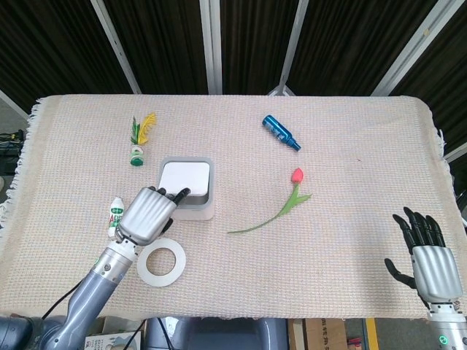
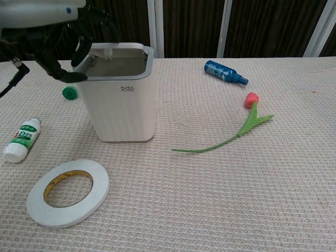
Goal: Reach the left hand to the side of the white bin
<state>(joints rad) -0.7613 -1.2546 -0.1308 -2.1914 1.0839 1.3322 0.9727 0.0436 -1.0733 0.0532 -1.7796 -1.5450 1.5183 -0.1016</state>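
Note:
The white bin (image 1: pixel 194 182) (image 2: pixel 125 107) stands upright on the woven cloth, left of centre. In the chest view its top is open and the grey inside shows. My left hand (image 1: pixel 149 213) (image 2: pixel 51 37) hovers over the bin's left rim with its dark fingers (image 2: pixel 79 50) spread and hanging down, one tip close to the rim; it holds nothing. My right hand (image 1: pixel 426 255) is held open above the table's near right corner, far from the bin, and shows only in the head view.
A white bottle with a green label (image 1: pixel 115 216) (image 2: pixel 21 138) lies left of the bin. A tape roll (image 1: pixel 161 263) (image 2: pixel 68 192) lies in front. A tulip (image 1: pixel 283 204) (image 2: pixel 239 131) and a blue bottle (image 1: pixel 281 133) (image 2: pixel 224 72) lie to the right. A shuttlecock (image 1: pixel 139 138) lies behind.

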